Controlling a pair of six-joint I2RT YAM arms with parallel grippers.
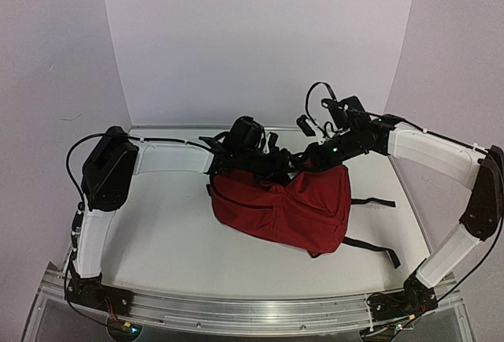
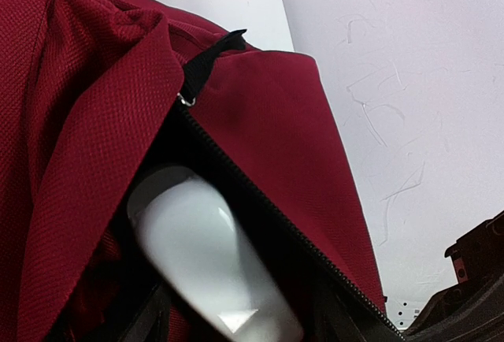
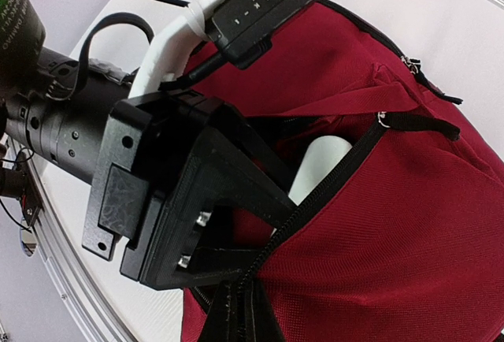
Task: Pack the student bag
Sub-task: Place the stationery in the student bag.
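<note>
White counter [image 1: 173,239] carries the student bag [image 1: 283,208] at its middle, mouth facing my left pincer [image 1: 256,165], whose tips sit hidden inside by a white cylinder [image 3: 319,165] pointing inward; apart or together, I cannot tell. My right pincer [image 3: 236,314] is clamped on the zip edge [image 3: 315,200].

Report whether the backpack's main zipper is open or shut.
Open. On the student bag, the zipper edges gape apart, and a white object sits inside the gap.
</note>
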